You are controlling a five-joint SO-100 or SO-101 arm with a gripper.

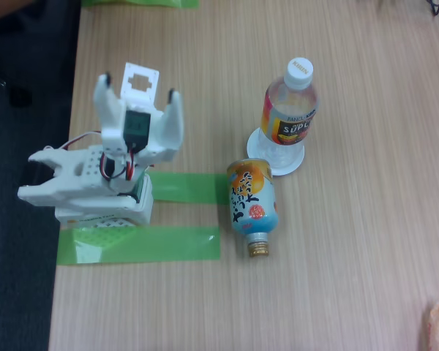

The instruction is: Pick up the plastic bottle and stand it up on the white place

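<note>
On the white place (260, 139) the plastic bottle (287, 117) stands upright, so the empty, open gripper (137, 95) should simply keep clear of it.

Two bottles stood out on the table (366, 241): one clear plastic bottle (289, 117) and one orange-and-blue bottle (252, 205). There was one white disc (257, 139), one white arm (110, 168), and three green tape strips (143, 245).

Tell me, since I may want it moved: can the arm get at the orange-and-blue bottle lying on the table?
Probably yes. The lying bottle is to the right of the folded arm, with a green tape strip between them; the tool is open and free.
</note>
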